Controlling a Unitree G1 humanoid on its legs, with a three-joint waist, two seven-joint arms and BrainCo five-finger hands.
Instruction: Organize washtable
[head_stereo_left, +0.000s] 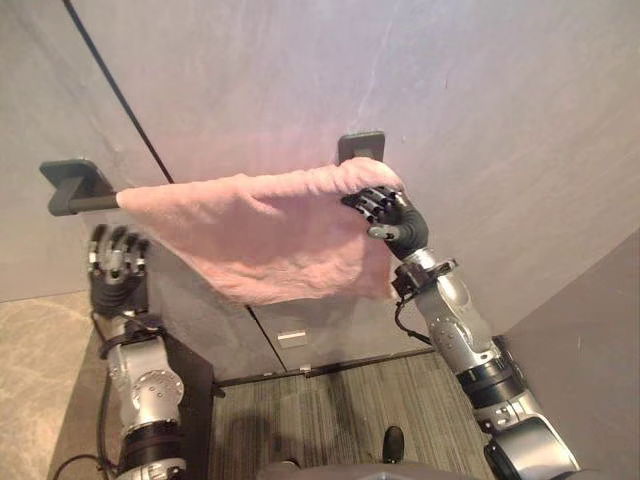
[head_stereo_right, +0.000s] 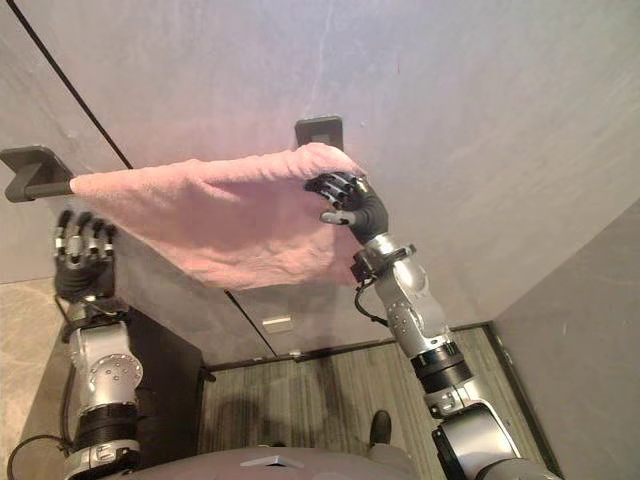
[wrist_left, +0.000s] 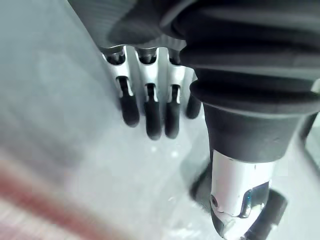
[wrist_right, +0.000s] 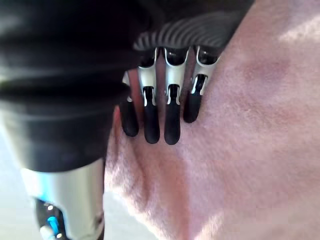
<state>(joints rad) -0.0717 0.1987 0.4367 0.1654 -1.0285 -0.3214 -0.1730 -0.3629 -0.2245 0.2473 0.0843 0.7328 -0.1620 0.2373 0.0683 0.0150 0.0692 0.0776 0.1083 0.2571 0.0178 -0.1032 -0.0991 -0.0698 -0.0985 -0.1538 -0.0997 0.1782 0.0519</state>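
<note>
Over dark bar (head_stereo_left: 98, 203), fluffy pink towel (head_stereo_left: 270, 235), right robot hand (head_stereo_left: 385, 210) straight-fingered on it, left robot hand (head_stereo_left: 118, 270) spread

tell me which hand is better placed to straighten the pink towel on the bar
Right. The right hand touches the pink towel by the bracket; the left hand is below the towel bar, seemingly off the cloth.
</note>
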